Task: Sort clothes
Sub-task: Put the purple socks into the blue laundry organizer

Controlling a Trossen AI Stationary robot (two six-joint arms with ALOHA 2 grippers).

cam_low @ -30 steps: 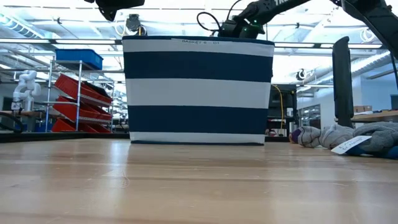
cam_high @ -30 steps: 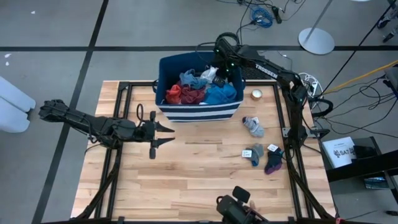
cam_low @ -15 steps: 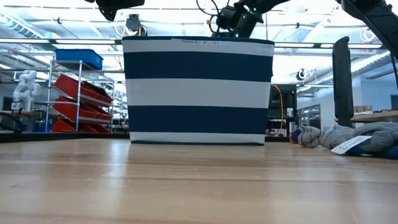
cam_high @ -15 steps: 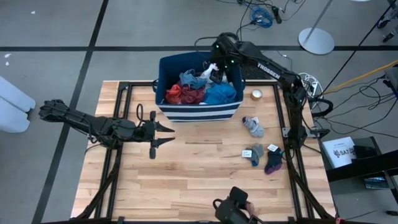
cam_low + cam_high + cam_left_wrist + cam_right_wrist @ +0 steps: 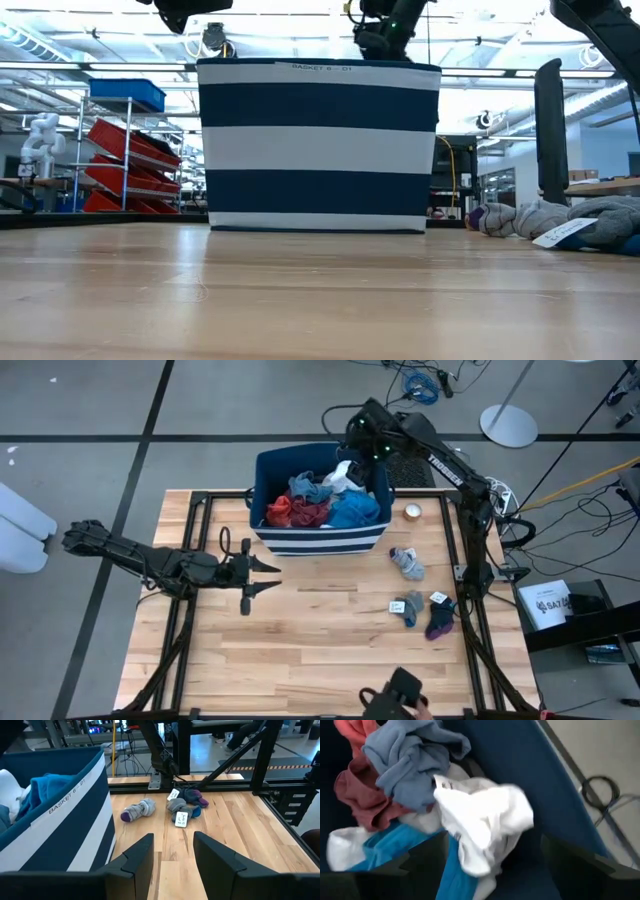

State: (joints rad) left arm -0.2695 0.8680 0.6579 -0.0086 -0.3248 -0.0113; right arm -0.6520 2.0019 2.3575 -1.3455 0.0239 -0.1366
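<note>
A navy bin with white stripes (image 5: 320, 542) stands at the table's far middle, holding the clothes. These are a white garment (image 5: 343, 475) on top at the far right, a blue-grey piece (image 5: 305, 488), red (image 5: 279, 510) and maroon (image 5: 311, 513) pieces and a bright blue one (image 5: 356, 510). My right gripper (image 5: 356, 450) hangs open above the bin's far right corner, over the white garment (image 5: 485, 820), holding nothing. My left gripper (image 5: 266, 575) waits open and level over the table's left middle, its fingers (image 5: 140, 857) holding nothing.
Socks lie on the wood to the right of the bin: a grey one (image 5: 407, 562) and a tagged grey and purple bunch (image 5: 425, 610). A small roll (image 5: 412, 512) sits by the bin's right side. A dark object (image 5: 400, 688) shows at the near edge.
My right gripper has risen out of the bin and opened, letting go of the white garment. The garment now lies on top of the pile at the bin's far right. The dark object at the near edge has shifted a little to the right.
</note>
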